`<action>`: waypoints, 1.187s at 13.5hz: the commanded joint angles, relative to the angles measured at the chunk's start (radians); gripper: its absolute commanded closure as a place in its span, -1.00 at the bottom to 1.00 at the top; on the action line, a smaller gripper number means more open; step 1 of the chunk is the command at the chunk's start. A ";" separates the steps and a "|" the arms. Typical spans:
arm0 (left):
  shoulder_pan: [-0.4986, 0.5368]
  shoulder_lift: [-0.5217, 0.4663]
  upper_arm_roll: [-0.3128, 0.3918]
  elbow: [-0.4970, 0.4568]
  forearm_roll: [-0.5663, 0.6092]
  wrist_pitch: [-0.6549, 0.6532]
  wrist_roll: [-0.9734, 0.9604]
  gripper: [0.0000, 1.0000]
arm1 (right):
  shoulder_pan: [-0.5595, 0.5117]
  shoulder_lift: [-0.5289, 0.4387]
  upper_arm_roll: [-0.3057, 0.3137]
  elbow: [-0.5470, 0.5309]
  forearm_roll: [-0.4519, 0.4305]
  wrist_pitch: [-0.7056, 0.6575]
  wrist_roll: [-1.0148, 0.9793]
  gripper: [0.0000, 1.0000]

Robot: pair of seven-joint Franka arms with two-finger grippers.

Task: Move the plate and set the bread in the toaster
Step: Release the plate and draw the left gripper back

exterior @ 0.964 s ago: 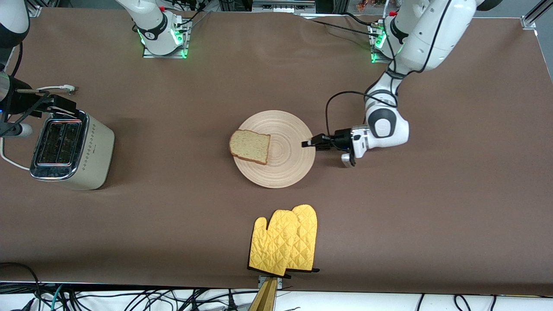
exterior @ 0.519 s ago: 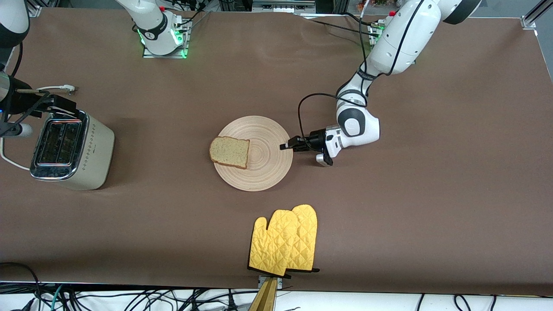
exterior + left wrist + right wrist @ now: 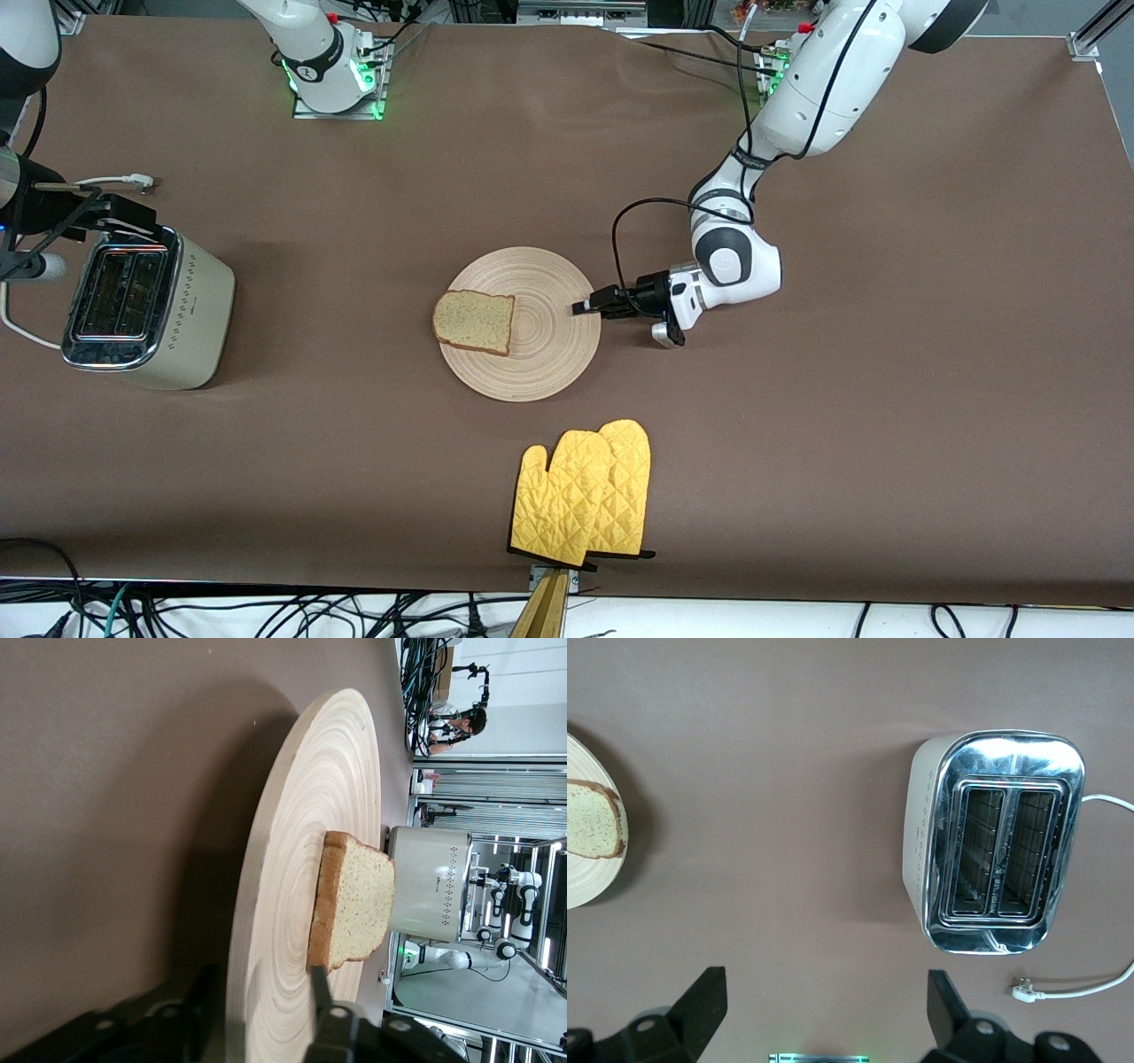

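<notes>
The light wooden plate (image 3: pixel 549 341) lies mid-table with the bread (image 3: pixel 474 322) on the part of it toward the right arm's end. My left gripper (image 3: pixel 586 307) is opening around the plate's rim at the side toward the left arm's end. In the left wrist view one finger is above and one below the rim of the plate (image 3: pixel 292 859), with the bread (image 3: pixel 359 912) and the toaster (image 3: pixel 430 881) farther off. The cream toaster (image 3: pixel 146 306) stands at the right arm's end, slots empty. My right gripper (image 3: pixel 824 1005) is open and empty, up above the table by the toaster (image 3: pixel 1001 864).
Two yellow oven mitts (image 3: pixel 585 496) lie near the table's front edge, nearer to the camera than the plate. The toaster's white cord and plug (image 3: pixel 124 182) lie beside the toaster, farther from the camera.
The left gripper has drawn the plate with the bread toward the right arm's end, then slightly nearer to the camera. The right arm has not moved.
</notes>
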 commanded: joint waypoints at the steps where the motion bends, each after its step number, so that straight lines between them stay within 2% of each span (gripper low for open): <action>1: 0.049 -0.063 0.001 -0.053 -0.026 -0.010 0.025 -0.28 | -0.003 0.007 -0.001 0.019 0.007 -0.009 -0.006 -1.00; 2: 0.090 -0.100 0.001 -0.092 -0.015 -0.012 0.025 -0.60 | -0.003 0.007 0.001 0.019 0.005 -0.009 -0.004 -1.00; 3: 0.133 -0.136 0.001 -0.134 0.022 -0.012 0.023 -1.00 | -0.003 0.007 0.001 0.019 0.007 -0.009 -0.006 -1.00; 5: 0.246 -0.205 0.001 -0.191 0.174 -0.012 0.023 -1.00 | -0.003 0.007 0.001 0.019 0.007 -0.009 -0.003 -1.00; 10: 0.481 -0.347 0.001 -0.203 0.696 -0.019 0.013 -1.00 | 0.001 0.007 0.002 0.018 0.008 0.008 0.009 -1.00; 12: 0.559 -0.382 0.001 -0.202 0.790 -0.022 -0.038 -1.00 | 0.001 0.006 0.002 0.018 0.008 0.014 0.055 -1.00; 15: 0.603 -0.475 -0.002 -0.176 1.140 -0.032 -0.370 -1.00 | -0.003 0.007 0.001 0.016 0.010 0.017 0.144 -1.00; 16: 0.603 -0.492 0.001 -0.145 1.234 -0.071 -0.461 -1.00 | -0.006 0.008 -0.001 0.016 0.021 0.033 0.135 -1.00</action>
